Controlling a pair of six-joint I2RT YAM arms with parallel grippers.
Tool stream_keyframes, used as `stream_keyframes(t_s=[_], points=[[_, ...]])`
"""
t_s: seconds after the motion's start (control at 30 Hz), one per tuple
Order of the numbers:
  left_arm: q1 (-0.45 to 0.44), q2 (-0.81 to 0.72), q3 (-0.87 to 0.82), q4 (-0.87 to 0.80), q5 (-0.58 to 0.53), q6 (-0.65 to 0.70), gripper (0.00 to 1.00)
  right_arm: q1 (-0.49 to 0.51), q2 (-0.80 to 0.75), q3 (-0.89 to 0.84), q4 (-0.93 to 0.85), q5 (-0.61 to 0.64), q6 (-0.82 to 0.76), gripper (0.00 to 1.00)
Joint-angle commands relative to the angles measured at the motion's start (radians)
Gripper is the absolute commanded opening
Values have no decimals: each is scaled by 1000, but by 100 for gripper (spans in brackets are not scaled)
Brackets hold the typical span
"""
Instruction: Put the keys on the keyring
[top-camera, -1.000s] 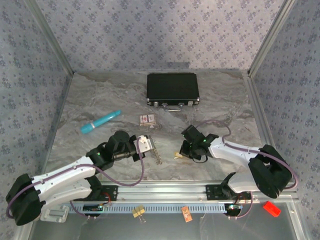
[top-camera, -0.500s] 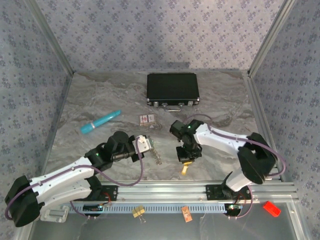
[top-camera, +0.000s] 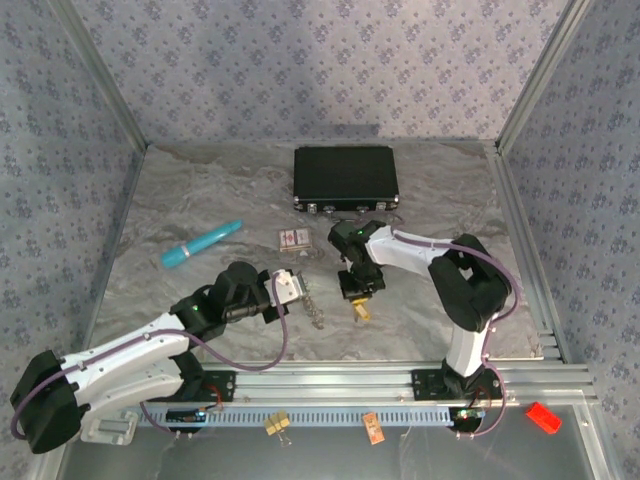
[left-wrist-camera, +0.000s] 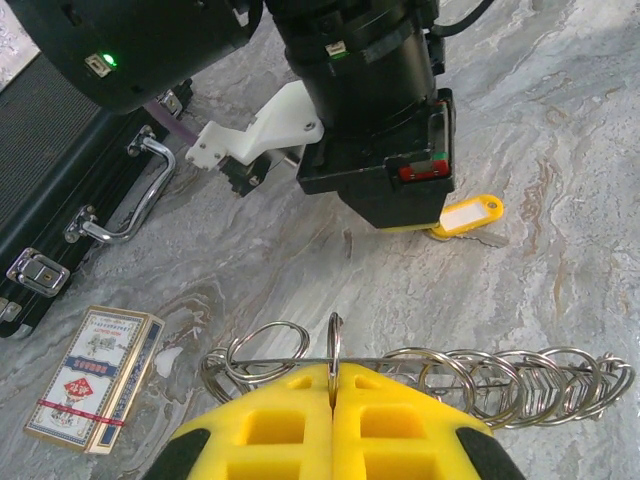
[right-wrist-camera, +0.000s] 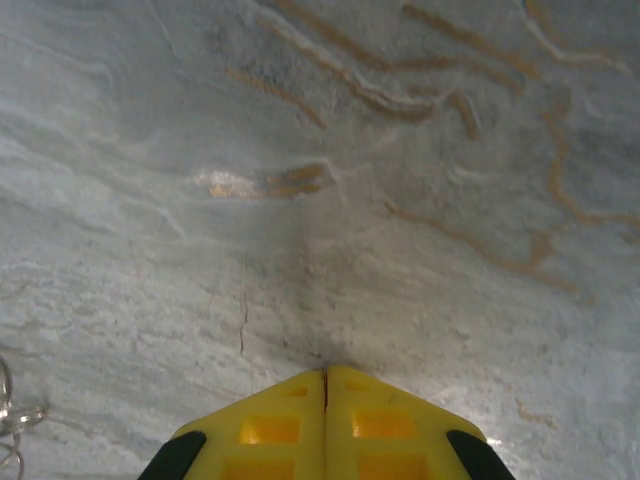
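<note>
Grey marbled table (top-camera: 200, 190), black case (top-camera: 345, 178), teal tube (top-camera: 201, 243), red-and-white card box (left-wrist-camera: 92, 378), yellow-padded left pincer (left-wrist-camera: 332, 372).

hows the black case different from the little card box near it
The black case is much larger than the card box. The case is plain black with a metal handle and latches; the card box is pale with red print. The case sits farther back on the marbled table than the box. Both are rectangular and lie flat.
</note>
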Motion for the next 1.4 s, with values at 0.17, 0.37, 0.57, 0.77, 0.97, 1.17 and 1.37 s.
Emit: stream_keyframes(t_s=[0.17, 0.37, 0.57, 0.77, 0.97, 1.17, 1.37], points=[[7, 4, 23, -4, -2, -12, 0, -8, -13, 8, 28, 19, -17, 23], [7, 4, 21, -1, 1, -13, 0, 2, -93, -50, 53, 47, 16, 29], [6, 4, 21, -1, 1, -13, 0, 19, -127, -93, 67, 47, 50, 29], [7, 5, 21, 0, 3, -12, 0, 28, -108, -105, 90, 47, 67, 28], [7, -2, 21, -4, 2, -12, 0, 32, -99, -101, 97, 47, 71, 23], [6, -1, 21, -4, 3, -10, 0, 33, -91, -106, 99, 48, 73, 20], [6, -1, 20, -2, 6, -9, 0, 34, -87, -107, 98, 48, 72, 16]])
